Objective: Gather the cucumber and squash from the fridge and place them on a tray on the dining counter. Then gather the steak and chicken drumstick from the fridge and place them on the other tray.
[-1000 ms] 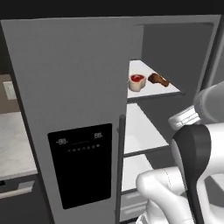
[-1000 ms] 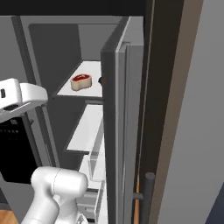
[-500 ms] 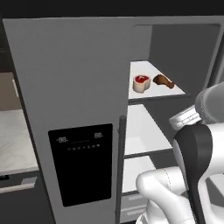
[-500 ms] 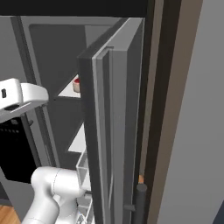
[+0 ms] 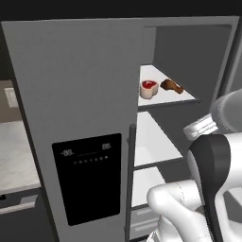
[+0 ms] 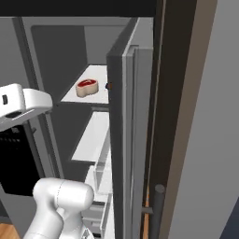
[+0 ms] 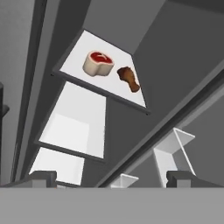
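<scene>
Likely on the meat step: claw (image 7: 111,180) spread and empty, steak (image 7: 98,63) and chicken drumstick (image 7: 128,78) well ahead on the fridge (image 5: 80,94) shelf, reach in next.

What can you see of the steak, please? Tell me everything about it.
The steak is a small, thick, round chunk of raw-looking meat, red on top with a pale cream rim. It lies flat on a white shelf inside the open fridge. The drumstick lies close beside it, apart by a small gap. Nothing but the shelf touches the steak.
</scene>
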Tool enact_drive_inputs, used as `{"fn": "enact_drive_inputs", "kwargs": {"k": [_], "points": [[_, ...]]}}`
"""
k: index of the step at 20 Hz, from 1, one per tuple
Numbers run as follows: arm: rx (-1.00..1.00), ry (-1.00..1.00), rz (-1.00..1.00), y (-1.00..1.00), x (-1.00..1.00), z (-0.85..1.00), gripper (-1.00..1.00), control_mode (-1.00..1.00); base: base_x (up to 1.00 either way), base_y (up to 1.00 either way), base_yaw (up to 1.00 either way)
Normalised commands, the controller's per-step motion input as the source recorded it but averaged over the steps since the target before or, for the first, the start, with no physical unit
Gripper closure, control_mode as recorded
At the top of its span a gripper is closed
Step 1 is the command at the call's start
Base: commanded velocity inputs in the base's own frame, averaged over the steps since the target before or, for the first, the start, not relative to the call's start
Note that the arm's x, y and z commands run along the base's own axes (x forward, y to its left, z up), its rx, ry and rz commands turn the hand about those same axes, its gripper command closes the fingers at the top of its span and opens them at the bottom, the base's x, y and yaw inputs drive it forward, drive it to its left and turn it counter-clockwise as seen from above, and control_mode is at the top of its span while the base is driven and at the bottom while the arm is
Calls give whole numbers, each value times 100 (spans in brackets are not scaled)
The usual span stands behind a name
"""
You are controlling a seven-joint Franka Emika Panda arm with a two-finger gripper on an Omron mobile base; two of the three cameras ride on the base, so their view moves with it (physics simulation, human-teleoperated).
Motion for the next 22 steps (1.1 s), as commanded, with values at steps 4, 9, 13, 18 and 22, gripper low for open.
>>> {"fn": "enact_drive_inputs", "kwargs": {"k": [4, 9, 13, 18, 22], "points": [[0, 0, 0, 0, 0, 0, -100, 100, 62, 0, -41], [1, 6, -3, -3, 20, 1, -100, -100, 36, 0, -22], [18, 5, 2, -31, 17, 2, -100, -100, 0, 0, 0], [35, 8, 1, -25, 5, 0, -100, -100, 0, 0, 0], [24, 1, 0, -1, 4, 0, -100, -100, 0, 0, 0]]}}
